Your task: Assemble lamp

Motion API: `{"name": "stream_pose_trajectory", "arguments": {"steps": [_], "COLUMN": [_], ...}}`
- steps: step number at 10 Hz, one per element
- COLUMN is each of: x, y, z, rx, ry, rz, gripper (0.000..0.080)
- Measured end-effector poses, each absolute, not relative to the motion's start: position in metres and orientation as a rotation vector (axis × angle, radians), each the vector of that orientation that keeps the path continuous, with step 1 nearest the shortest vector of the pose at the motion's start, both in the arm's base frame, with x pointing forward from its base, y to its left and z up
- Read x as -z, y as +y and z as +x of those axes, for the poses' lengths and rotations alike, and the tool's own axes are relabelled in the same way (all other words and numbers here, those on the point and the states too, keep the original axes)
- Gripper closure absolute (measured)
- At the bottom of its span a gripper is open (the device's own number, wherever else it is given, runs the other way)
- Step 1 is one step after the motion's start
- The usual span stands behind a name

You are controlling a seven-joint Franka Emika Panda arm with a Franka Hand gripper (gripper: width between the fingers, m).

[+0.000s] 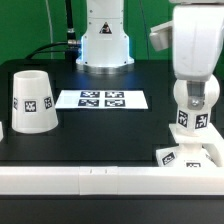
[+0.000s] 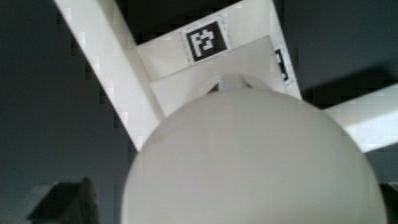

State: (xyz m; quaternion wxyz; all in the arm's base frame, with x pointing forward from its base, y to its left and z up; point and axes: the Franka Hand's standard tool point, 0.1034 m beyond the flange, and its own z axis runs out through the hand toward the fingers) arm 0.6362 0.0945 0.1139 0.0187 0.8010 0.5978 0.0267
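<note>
The lamp's white square base (image 1: pixel 183 156) lies near the front of the exterior view's right. The round bulb (image 1: pixel 190 121) stands upright on it, with square tags on its neck. My gripper (image 1: pixel 191 112) hangs straight above the bulb and is open. In the wrist view the bulb (image 2: pixel 249 150) fills most of the picture, and the tagged base (image 2: pixel 134 70) lies beyond it. One dark finger (image 2: pixel 63 200) shows beside the bulb, with a gap between them. The cone shade (image 1: pixel 32 98) stands alone at the exterior view's left.
The marker board (image 1: pixel 100 99) lies flat at mid-table, between the shade and my arm. A white rail (image 1: pixel 100 180) runs along the front edge. My arm's pedestal (image 1: pixel 105 40) stands at the back.
</note>
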Motion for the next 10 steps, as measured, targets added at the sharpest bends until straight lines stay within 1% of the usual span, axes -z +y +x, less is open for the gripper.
{"name": "stream_pose_trajectory", "arguments": {"steps": [6, 7, 8, 10], "x": [-0.112, -0.1119, -0.1119, -0.1119], "y": [0.0883, 0.0876, 0.0875, 0.0874], "z": [0.6357, 0.6358, 0.6358, 0.6358], "rx": [-0.044, -0.043, -0.044, -0.046], "ry": [2.226, 2.225, 2.219, 2.181], "rz": [2.125, 2.127, 2.133, 2.172], "gripper": [0.01, 0.0202, 0.0223, 0.0223]}}
